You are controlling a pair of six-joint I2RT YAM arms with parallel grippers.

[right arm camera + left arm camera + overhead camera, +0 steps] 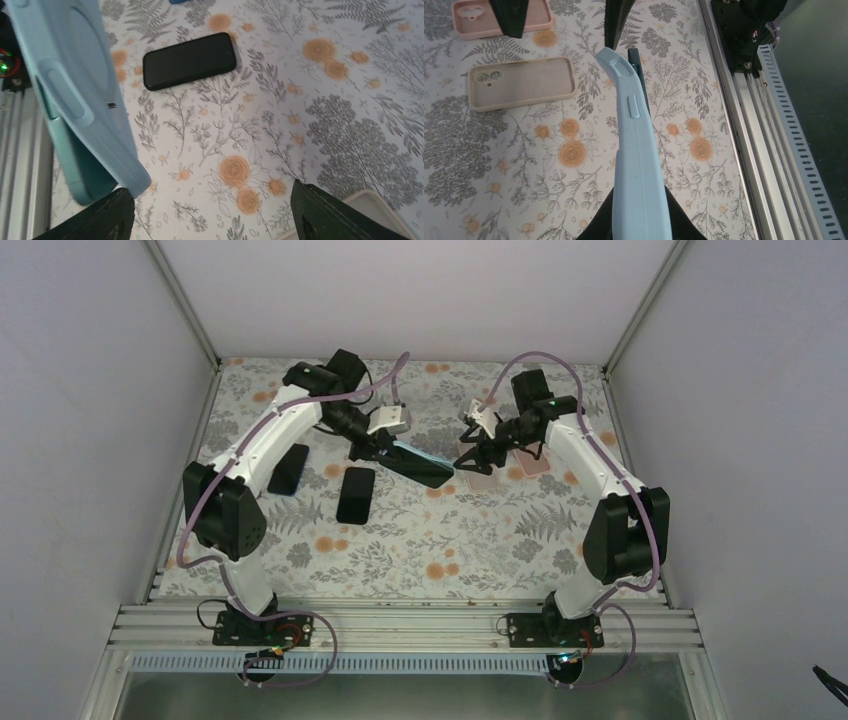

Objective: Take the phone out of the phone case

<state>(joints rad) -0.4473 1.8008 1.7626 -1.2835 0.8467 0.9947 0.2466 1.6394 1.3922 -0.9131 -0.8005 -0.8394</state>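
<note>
A light blue phone case [639, 165] is held edge-up above the table, and my left gripper [640, 215] is shut on its near end. The phone [642, 90] shows as a dark strip along the case's right side, and as a dark face [425, 470] from above. My right gripper [212, 215] is open at the case's far end. In the right wrist view the case [75, 85] fills the left side, its lower corner right by my left finger [100, 217]. Nothing lies between the right fingers.
Two bare black phones [288, 468] [356, 495] lie on the floral cloth left of centre. A beige empty case [521, 82] and a pink one [499, 15] lie under the right arm. An aluminium rail [744, 125] runs along the near table edge.
</note>
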